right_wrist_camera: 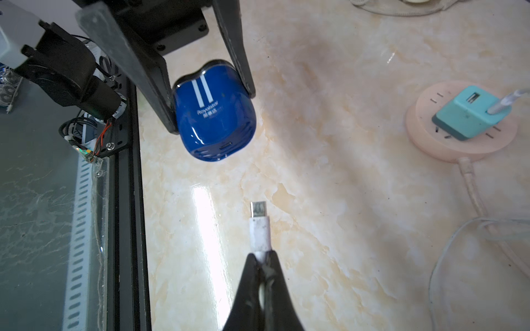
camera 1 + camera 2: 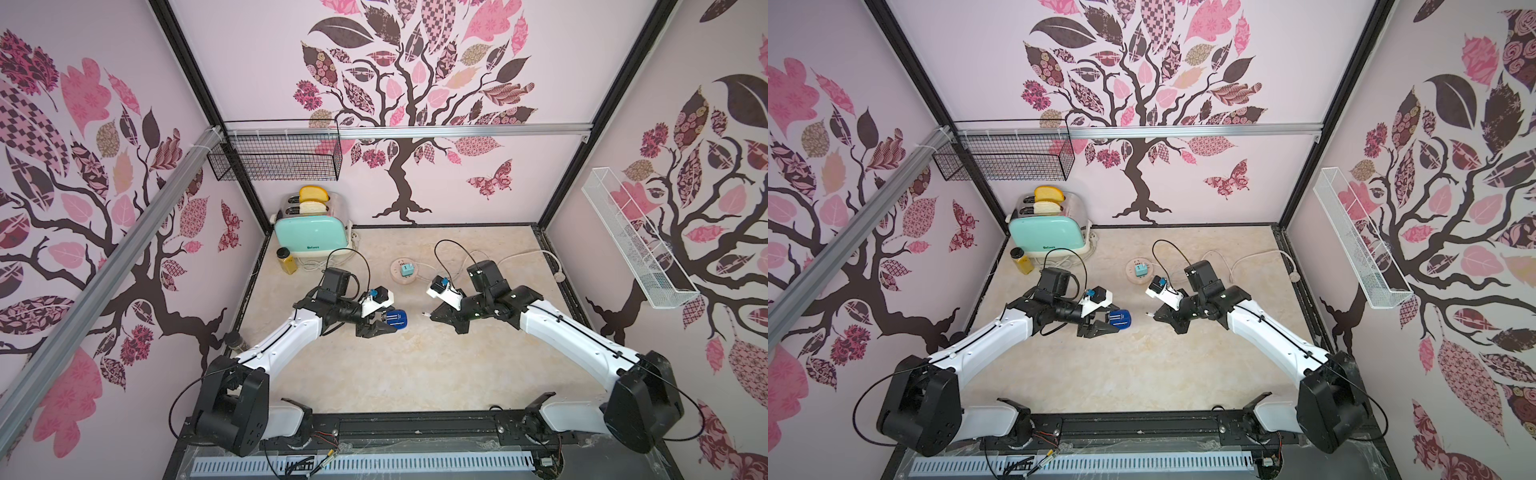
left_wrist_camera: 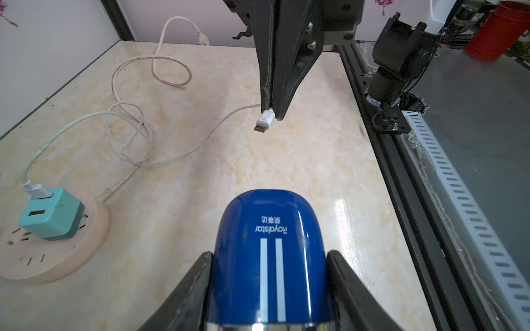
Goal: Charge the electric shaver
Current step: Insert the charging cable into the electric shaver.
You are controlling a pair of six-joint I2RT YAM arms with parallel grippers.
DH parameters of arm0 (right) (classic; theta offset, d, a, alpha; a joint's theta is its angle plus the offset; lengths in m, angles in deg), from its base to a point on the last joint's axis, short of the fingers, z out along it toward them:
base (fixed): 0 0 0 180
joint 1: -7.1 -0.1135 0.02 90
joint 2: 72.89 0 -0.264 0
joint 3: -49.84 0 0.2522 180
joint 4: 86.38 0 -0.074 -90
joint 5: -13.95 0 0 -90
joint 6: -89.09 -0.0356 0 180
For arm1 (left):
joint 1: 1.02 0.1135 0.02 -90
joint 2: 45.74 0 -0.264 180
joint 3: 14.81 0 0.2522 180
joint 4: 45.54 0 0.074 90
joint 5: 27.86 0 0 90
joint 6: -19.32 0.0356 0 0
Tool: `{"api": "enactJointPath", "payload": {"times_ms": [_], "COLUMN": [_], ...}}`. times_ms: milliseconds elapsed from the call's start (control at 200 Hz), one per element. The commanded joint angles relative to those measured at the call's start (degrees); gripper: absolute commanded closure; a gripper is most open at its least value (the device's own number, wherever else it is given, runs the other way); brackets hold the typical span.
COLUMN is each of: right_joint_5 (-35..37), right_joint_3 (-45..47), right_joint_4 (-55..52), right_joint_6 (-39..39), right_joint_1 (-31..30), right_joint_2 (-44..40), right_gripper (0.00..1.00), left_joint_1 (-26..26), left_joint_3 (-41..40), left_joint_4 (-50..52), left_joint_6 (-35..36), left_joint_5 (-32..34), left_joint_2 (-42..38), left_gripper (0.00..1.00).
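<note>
Partly hidden in jaws: electric shaver [image 3: 266,229], cable plug [image 1: 259,232].

Glossy electric shaver [image 3: 266,258], shiny marbled tabletop [image 3: 315,160], matt pink socket disc [image 3: 57,263]

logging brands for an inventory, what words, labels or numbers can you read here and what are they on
"Royalstar": white print on the blue electric shaver, next to two white stripes.
Three Chinese characters beside that word: too small to read with certainty.
Brand word on the front of the mint toaster: too blurred to read.
No other text, numbers or signs are legible.
</note>
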Motion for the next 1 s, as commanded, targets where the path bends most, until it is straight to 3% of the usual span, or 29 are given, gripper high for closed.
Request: {"api": "enactJointPath", "payload": {"times_ms": [0, 350, 995], "right_joint_5": [-2.74, -0.59, -0.36], "right_joint_3": [0.19, 1.08, -0.36], "right_joint_4": [1.11, 2.24, 1.39], "right_joint_6": [1.04, 1.84, 2.05], "right_joint_1": [-0.88, -3.78, -5.91], "right_joint_2": [-1.06, -3.03, -0.9], "right_gripper": [1.0, 1.0, 1.0], "left_joint_1": [-0.47, -0.47, -1.57], "left_joint_3": [-0.32, -0.02, 1.34], "left_joint_4": [-0.33, -1.9, -0.97], "left_joint_6": [0.52, -2.0, -2.32], "left_joint_5": [-3.25, -7.31, -8.9], "left_joint_2": [-0.36, -0.51, 0.16], "left_gripper": [1.0, 1.0, 1.0]}}
